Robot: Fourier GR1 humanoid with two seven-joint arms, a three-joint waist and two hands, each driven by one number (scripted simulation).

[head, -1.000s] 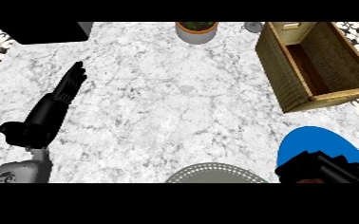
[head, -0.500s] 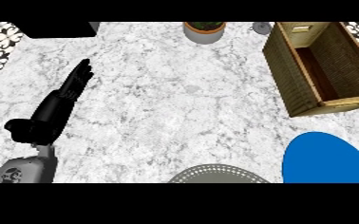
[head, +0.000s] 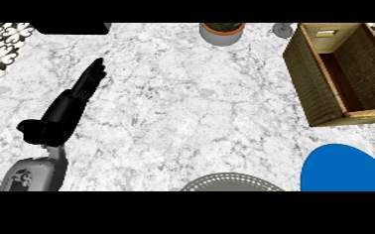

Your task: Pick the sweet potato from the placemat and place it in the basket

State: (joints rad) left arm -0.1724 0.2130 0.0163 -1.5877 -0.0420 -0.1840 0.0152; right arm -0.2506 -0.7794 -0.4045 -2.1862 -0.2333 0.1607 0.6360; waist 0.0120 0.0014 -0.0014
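In the head view: shows the left hand at the desk's left, fingers straight, holding nothing; shows no right hand, and no sweet potato on the blue placemat's visible part. Seems the pick stage; next needs grasping it, then reaching the basket.

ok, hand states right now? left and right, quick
left hand: open, fingers straight, holding nothing.
right hand: not in view, so its state cannot be told.
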